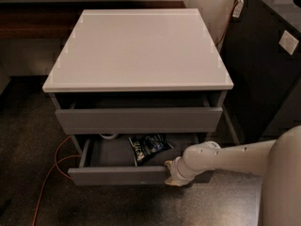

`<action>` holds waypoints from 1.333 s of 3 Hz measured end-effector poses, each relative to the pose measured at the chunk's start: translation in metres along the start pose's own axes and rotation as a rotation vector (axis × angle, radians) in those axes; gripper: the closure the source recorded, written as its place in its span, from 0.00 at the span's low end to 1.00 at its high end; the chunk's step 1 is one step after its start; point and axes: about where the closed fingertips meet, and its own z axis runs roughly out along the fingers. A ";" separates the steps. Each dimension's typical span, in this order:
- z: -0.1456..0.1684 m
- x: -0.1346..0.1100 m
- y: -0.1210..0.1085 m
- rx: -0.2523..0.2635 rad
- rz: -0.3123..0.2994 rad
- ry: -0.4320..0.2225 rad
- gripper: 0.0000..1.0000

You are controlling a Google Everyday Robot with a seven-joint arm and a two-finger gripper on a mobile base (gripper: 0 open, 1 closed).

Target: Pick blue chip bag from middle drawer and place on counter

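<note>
The blue chip bag (148, 147) lies crumpled inside the middle drawer (117, 175), which is pulled open below the upper drawer front (141, 120). The bag sits right of the drawer's centre, towards the front. My gripper (173, 174) is at the right part of the open drawer's front edge, at the end of my white arm (225, 157), which comes in from the right. It is just in front of and to the right of the bag and apart from it. The pale counter (136, 51) tops the cabinet and is bare.
A round white object (108, 136) shows partly at the back left of the open drawer. A black cabinet (268, 65) stands close on the right. An orange cable (51, 173) runs over the dark floor at the left. A wooden bench (37, 25) stands behind.
</note>
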 end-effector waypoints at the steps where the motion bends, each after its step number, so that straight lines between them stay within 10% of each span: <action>1: -0.005 -0.002 -0.001 0.000 0.000 0.000 0.90; 4: -0.006 -0.002 0.000 -0.001 0.000 0.000 0.98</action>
